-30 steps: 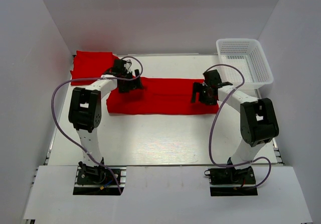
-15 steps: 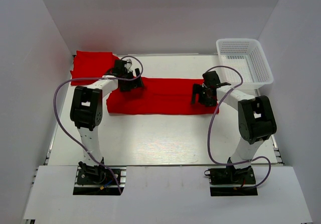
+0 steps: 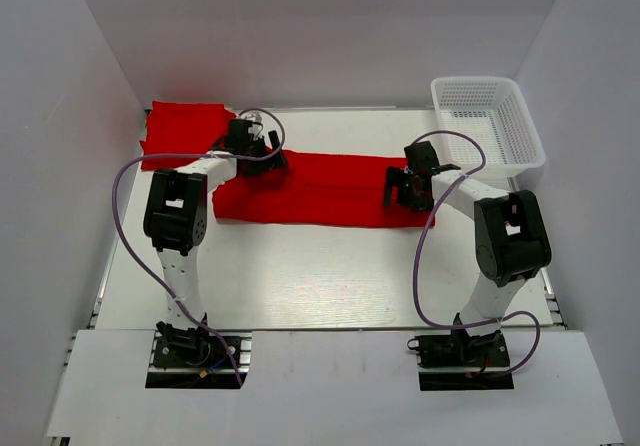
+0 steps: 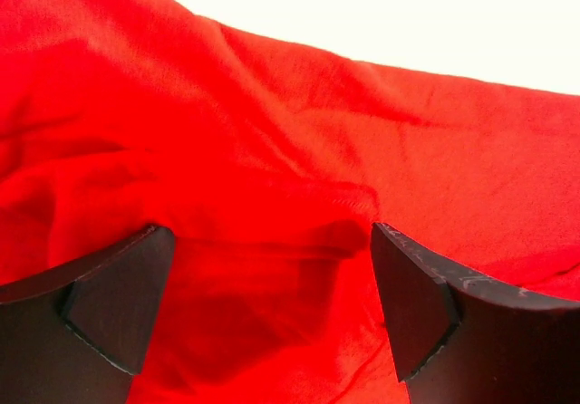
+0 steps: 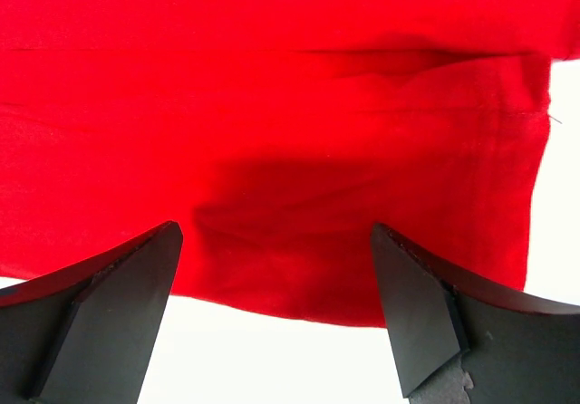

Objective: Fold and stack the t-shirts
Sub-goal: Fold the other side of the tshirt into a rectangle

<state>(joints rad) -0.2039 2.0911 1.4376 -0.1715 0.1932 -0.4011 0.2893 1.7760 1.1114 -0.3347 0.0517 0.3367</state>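
A red t-shirt (image 3: pixel 320 191) lies folded into a long band across the middle of the table. A second red t-shirt (image 3: pixel 183 133) lies folded at the back left. My left gripper (image 3: pixel 262 159) is open just above the band's left end, with red cloth (image 4: pixel 272 177) filling the left wrist view between its fingers (image 4: pixel 118 300). My right gripper (image 3: pixel 408 191) is open above the band's right end; the cloth's edge (image 5: pixel 299 196) lies between its fingers (image 5: pixel 417 313), with white table below.
A white mesh basket (image 3: pixel 490 126) stands at the back right. White walls close in the table (image 3: pixel 320 276) on the left, right and back. Purple cables loop off both arms.
My left gripper has moved slightly toward the back over the band's left end. My right gripper has shifted a little. The band has shifted very little.
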